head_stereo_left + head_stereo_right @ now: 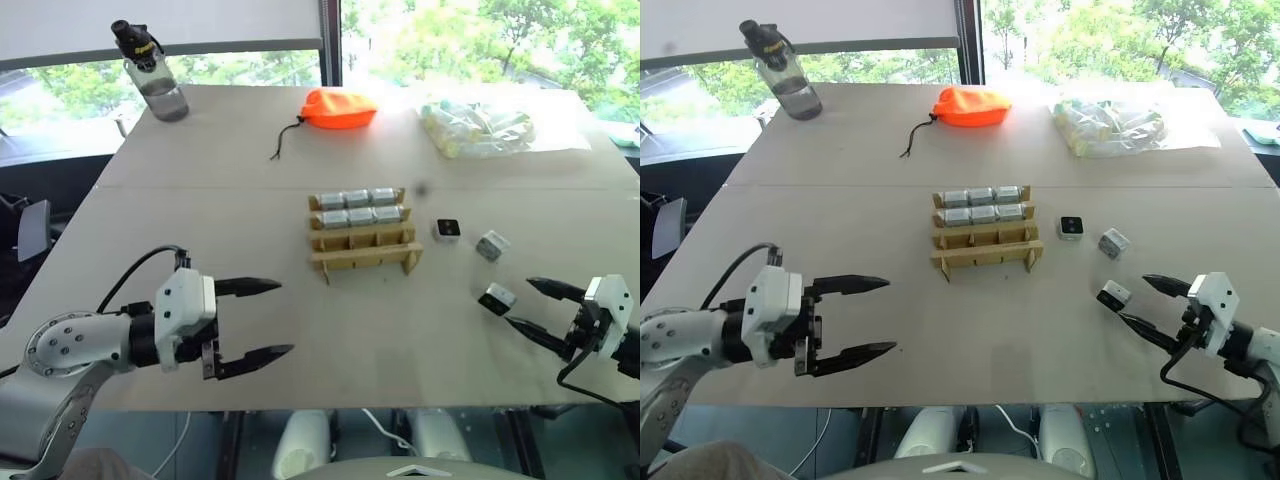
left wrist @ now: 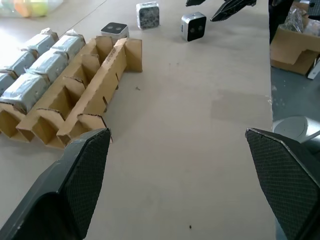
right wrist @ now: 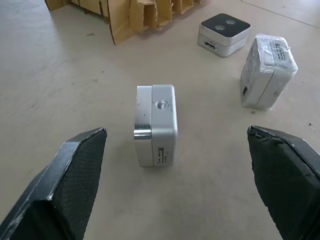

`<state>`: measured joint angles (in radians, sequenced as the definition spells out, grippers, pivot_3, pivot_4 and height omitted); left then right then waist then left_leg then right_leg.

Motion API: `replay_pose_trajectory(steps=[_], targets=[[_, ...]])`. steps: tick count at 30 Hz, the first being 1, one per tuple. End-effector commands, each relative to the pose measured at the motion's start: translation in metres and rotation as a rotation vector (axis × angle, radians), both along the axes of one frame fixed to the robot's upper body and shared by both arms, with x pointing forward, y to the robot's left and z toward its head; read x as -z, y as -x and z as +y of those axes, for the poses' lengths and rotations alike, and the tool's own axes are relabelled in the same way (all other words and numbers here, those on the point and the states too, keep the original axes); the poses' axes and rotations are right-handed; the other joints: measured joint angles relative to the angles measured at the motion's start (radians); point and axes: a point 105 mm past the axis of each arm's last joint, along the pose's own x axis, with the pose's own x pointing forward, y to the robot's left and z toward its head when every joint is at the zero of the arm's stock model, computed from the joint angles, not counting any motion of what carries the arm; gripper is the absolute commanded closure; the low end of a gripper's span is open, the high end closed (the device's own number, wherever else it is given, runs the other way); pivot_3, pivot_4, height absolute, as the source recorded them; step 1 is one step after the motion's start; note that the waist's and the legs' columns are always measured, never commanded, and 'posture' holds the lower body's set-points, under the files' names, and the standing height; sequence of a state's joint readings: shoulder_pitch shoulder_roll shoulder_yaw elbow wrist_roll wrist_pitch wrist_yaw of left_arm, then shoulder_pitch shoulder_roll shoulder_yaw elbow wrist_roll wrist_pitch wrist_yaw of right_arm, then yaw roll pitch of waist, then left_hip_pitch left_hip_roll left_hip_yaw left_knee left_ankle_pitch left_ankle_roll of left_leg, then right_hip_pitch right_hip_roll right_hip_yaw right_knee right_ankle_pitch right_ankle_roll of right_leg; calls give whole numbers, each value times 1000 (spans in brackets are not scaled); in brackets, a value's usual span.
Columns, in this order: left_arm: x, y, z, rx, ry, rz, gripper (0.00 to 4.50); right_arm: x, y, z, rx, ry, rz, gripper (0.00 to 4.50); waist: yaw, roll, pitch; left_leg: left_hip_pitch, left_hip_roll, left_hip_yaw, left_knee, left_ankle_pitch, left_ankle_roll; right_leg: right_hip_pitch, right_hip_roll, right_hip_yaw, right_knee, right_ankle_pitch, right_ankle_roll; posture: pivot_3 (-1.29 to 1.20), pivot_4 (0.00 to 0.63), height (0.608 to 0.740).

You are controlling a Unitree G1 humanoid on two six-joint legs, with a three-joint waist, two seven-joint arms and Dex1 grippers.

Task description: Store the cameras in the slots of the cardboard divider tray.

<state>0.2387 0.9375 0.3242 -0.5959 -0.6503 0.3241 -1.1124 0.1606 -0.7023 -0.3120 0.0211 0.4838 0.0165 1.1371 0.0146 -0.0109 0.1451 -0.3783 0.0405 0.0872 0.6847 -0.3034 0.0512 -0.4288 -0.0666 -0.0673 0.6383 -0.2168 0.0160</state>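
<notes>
Head views: the cardboard divider tray (image 1: 362, 232) sits mid-table (image 1: 250, 200), its two far rows each filled with three cameras (image 1: 357, 206), its two near rows vacant. Three loose cameras lie to its right: one with its black face up (image 1: 447, 229), one tilted (image 1: 491, 246), and one (image 1: 497, 298) just before the right gripper (image 1: 528, 304), whose fingers are spread. The left gripper (image 1: 265, 319) hangs at near left, fingers likewise spread, holding nothing. An orange pouch (image 1: 339, 108), a clear bag (image 1: 478, 126) and a bottle (image 1: 153, 74) stand along the far edge.

Left wrist view: spread fingertips (image 2: 85, 165) flank bare table, the tray off to the upper left.

Right wrist view: spread fingertips (image 3: 80, 165) flank a camera lying on its side (image 3: 155, 125), untouched.
</notes>
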Motion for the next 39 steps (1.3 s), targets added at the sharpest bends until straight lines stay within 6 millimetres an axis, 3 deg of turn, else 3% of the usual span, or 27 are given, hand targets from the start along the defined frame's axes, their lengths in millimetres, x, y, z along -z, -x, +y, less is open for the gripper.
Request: replay_pose_trajectory(steps=[1,11,18,20,26,31,33,39], targets=[[-2,5,-4,41,-24,3,33,-6,0,5,-16,-6,-21,0,-1,0,0,0,0,0,0,0,0,0,0,0,0,0,0,0,150,740],[-6,11,-3,6,36,9,33,-1,0,9,-21,-16,-7,0,-1,0,0,0,0,0,0,1,-1,0,1,1,0,0,0,0,150,740],[-5,13,2,-15,44,13,0,-1,-1,11,-21,-23,-20,3270,-1,0,0,0,0,0,0,1,-1,0,1,0,0,0,0,0,150,740],[-4,13,4,-18,48,13,0,-1,-2,11,-20,-22,-24,3878,-1,0,0,0,0,0,0,1,-1,0,1,1,0,0,0,0,150,740],[-4,12,7,-30,68,9,0,-5,-5,11,-23,-19,-33,3894,-1,0,0,0,0,0,0,1,-1,0,1,1,0,0,-1,0,150,740],[-9,11,11,-52,116,-5,0,-29,-18,19,-72,-15,-92,3894,-3,0,0,1,0,1,0,0,-1,0,1,1,0,1,-1,0,150,740],[-12,9,13,-63,137,-13,0,-38,-26,29,-119,-7,-118,3894,-3,1,0,1,0,2,0,0,-1,0,1,2,1,1,-1,0,150,740],[-16,6,17,-108,143,-20,0,-71,-60,95,-420,-3,-179,3894,-14,0,2,2,1,1,1,0,0,0,3,2,2,1,-1,0,150,740]])
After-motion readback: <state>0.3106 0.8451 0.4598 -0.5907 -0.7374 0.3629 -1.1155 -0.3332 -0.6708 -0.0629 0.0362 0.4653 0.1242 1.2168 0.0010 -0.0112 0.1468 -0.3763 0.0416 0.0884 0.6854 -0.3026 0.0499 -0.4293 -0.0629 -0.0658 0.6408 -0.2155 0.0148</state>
